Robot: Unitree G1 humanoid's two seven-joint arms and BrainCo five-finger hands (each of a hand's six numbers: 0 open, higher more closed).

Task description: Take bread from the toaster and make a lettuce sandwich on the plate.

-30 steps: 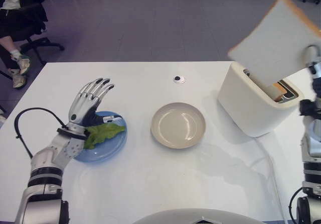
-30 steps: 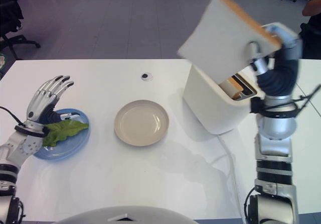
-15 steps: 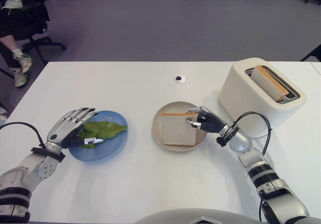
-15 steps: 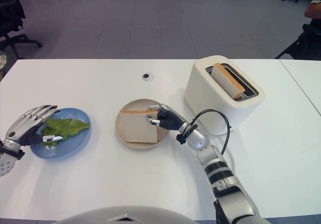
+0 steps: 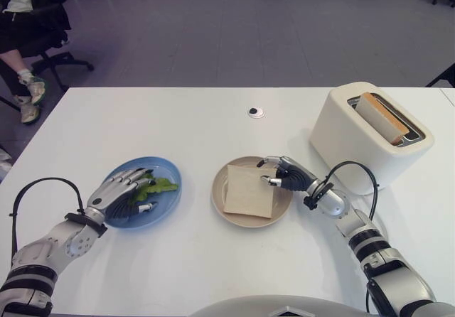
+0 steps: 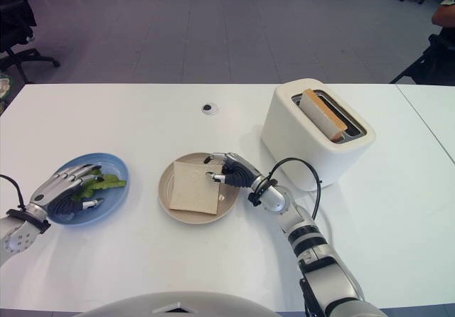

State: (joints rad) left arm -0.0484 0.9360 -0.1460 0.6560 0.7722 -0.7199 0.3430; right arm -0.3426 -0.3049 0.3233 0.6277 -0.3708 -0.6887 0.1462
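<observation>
At the table (image 5: 213, 260), the slice (image 5: 249, 191) lies flat on the plate (image 5: 242, 219), with our right hand (image 5: 288, 175) resting at its right edge, over the rim nearest the toaster (image 5: 348, 146). That hand is opening to let go of the slice. Well to the left, our left hand (image 5: 122, 192) is open over the near end of the lettuce (image 5: 160, 185) in the blue plate (image 5: 170, 171), and the leaf's far end pokes out past the fingertips.

The leaf's long axis runs from the hand away and to the right, pointing roughly at the slice. The left hand is the nearer one to the leaf by far. We judge that the coming move turns on this: the lettuce must travel rightward across the bare gap between the two plates and come down on the slice, whose left side is free of the right hand. A second slice (image 5: 380, 116) stands in the toaster, nearer the right hand.
</observation>
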